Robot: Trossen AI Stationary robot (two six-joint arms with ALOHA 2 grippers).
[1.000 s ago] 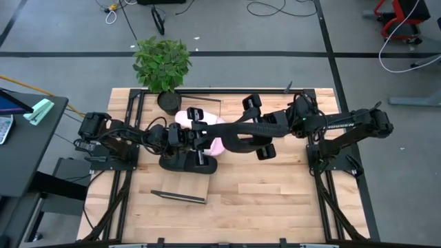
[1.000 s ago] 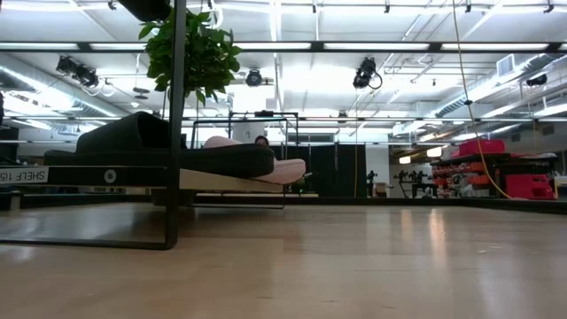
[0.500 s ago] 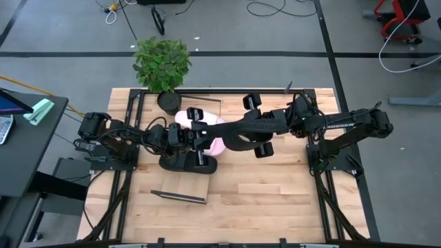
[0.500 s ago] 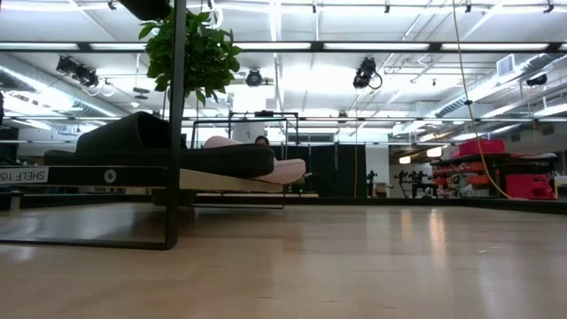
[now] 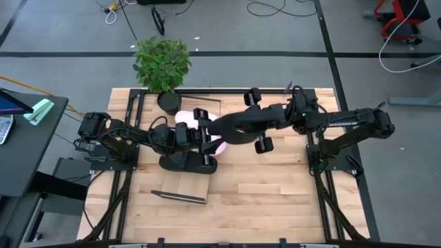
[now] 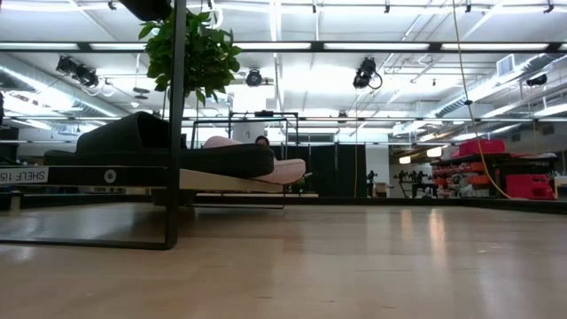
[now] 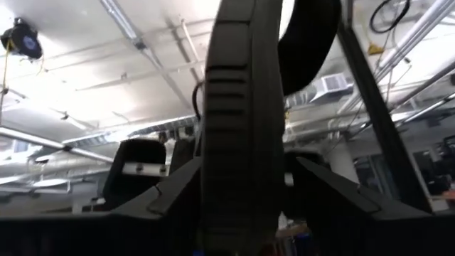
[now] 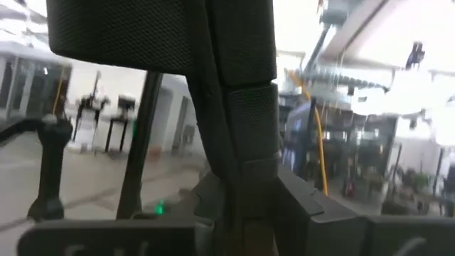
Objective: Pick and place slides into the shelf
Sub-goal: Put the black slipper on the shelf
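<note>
On the left side of the desk (image 5: 262,207), the pale wood shelf (image 5: 180,184) with its thin dark metal frame is lying flat. A matte black slide (image 5: 186,163) is sitting on it, its wide strap arching up smoothly. Just behind that, the left end effector (image 5: 204,136) is hovering over the shelf; it has shifted slightly toward the right arm, and it is about half open and still opening.

Beside it, a pale pink slide (image 5: 216,145) is resting on the shelf with its soft rounded toe poking out past the black one.

The right end effector (image 5: 224,131) has shifted slightly back from where it was a moment ago, and is now crowding close to the left one above the pink slide. In its wrist view it appears to be pinching a second black slide (image 8: 128,28) with a finely pebbled, foam-like surface. By my reading, this slide is being carried in for placing, so two slides are shelved and a third is arriving.

Farther back, a leafy potted plant (image 5: 162,63) is standing at the desk's rear edge.
</note>
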